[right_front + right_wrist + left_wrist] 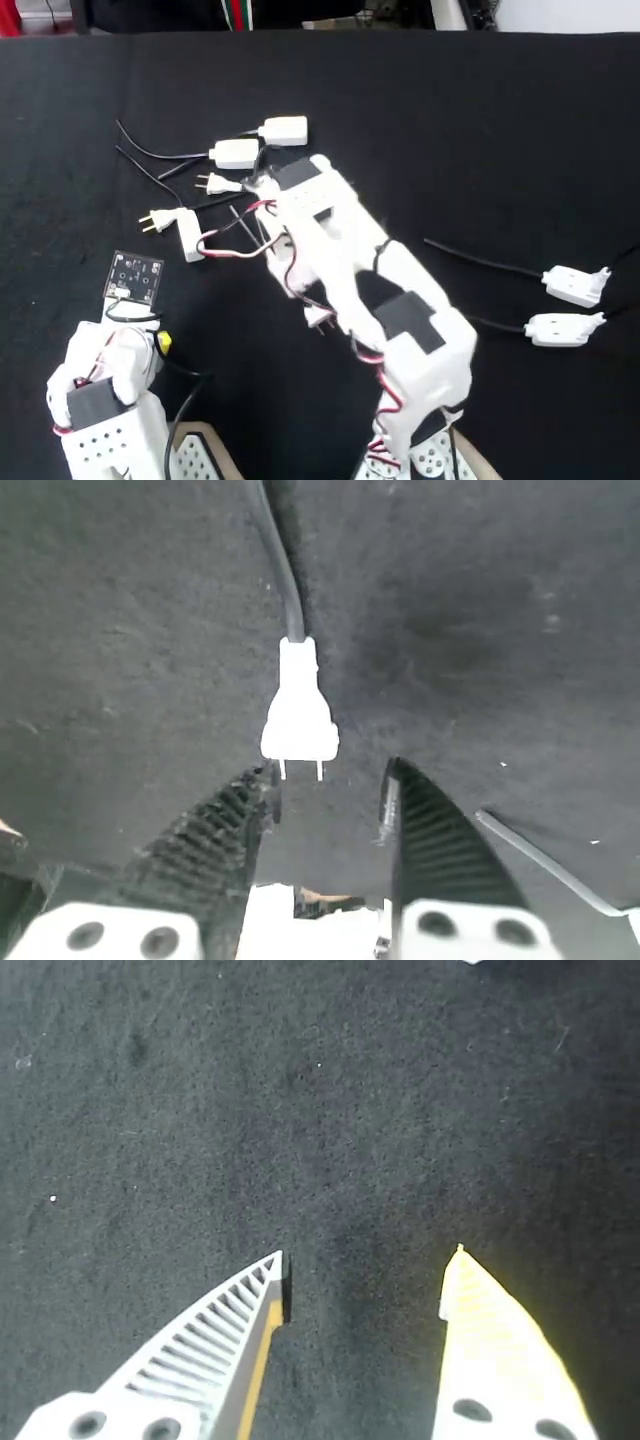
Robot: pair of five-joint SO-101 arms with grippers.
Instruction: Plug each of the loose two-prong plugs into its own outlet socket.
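Black cloth covers the worktop (480,120). Left of its middle, toward the far edge, two white outlet sockets lie side by side, the far socket (285,130) and the near socket (237,153), each on a black cord. Just on the near side of them lies a small plug (218,184), its two prongs pointing at the left edge. Nearer still lies a larger plug (182,232), with its prongs also toward the left edge. Neither sits in a socket.

The right arm (335,225) stretches from the near edge diagonally toward this group, and its far end is just beside the small plug and the near socket. The right claw (330,775) stands half open, its dark fingers (225,825) apart and holding nothing. A white two-prong plug (300,725) lies flat on the cloth just off the fingertips. Its prongs are turned toward the gap between them, and its black cord runs away from the claw. Whether this is the small plug I cannot tell.

The left arm (105,385) is folded at the near left corner. The left claw (370,1250) is wide, with a ribbed white finger (225,1335) and a yellow finger (490,1340) well apart over bare cloth, gripping nothing.

Near the right edge lie an upper cord end (575,285) and a lower cord end (562,328), both white and each on a black cord. I cannot tell whether they are sockets or plugs.
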